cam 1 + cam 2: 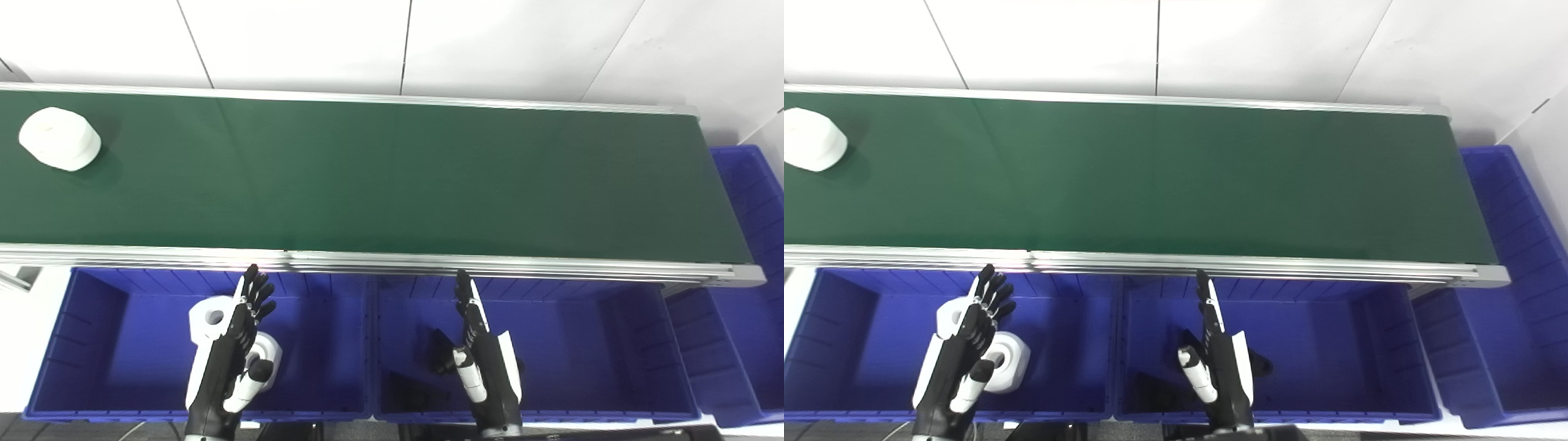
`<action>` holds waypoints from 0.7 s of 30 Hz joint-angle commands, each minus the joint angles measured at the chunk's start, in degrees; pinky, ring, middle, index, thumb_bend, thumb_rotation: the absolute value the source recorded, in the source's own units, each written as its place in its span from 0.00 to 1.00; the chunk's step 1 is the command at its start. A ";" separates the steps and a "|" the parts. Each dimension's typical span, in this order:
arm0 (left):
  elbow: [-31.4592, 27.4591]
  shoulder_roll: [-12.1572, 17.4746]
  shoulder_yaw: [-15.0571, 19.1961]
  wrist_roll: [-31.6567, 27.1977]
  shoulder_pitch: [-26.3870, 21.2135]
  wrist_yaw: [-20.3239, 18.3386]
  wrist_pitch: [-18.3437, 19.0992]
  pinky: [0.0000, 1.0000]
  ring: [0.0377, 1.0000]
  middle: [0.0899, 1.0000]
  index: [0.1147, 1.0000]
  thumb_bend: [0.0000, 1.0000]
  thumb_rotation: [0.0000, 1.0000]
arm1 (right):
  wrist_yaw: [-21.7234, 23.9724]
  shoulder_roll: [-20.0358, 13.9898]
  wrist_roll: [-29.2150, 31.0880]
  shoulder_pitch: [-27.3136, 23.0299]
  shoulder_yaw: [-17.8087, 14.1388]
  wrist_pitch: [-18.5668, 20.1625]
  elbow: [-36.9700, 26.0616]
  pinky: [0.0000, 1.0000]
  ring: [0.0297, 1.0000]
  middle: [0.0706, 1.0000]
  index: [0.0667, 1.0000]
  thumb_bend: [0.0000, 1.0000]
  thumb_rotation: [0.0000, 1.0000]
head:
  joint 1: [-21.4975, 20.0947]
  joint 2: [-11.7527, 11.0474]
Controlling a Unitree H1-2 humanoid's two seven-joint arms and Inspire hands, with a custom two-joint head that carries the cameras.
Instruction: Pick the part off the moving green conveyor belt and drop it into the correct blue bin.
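Both hands hover low over the blue bins, fingers pointing toward the belt. Left hand [236, 343] is released, fingers spread and straight, holding nothing; under and just beside it, in the left blue bin [92, 343], lie two white parts [1007, 361], one nearer the belt than the other, both partly covered by the fingers. Right hand [481, 358] is also released, fingers straight and close together, thumb out to its left; it hangs above the middle blue bin [600, 349], where dark pieces [1258, 364] lie under and beside it, their shape hard to make out.

Ahead of both sets of fingertips runs the silver front rail [392, 260] of the conveyor, then the green belt [392, 177], bare across its whole width in front of the hands. The white part [59, 139] to be picked sits on the belt well ahead and far to the left of the left hand, near the picture's left edge and closer to the belt's far rail than its near one. A third blue bin [750, 294] wraps the belt's right end, well to the right of the right hand. The inner walls of the left and middle bins touch between the hands.
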 commanded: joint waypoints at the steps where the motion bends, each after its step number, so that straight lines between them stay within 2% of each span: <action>1: -0.66 -0.11 -0.08 -0.16 0.06 0.23 -2.23 0.90 0.95 0.98 1.00 1.00 0.90 | 0.65 0.10 -0.16 0.30 0.43 -3.35 -0.95 1.00 1.00 1.00 1.00 1.00 1.00 | 0.05 -0.03; 21: -0.73 0.00 -0.32 0.21 0.12 0.39 -2.60 0.89 0.95 0.98 1.00 1.00 0.91 | 1.05 0.49 -0.22 0.60 -0.11 -3.33 -1.07 1.00 1.00 1.00 1.00 1.00 0.99 | -0.28 0.13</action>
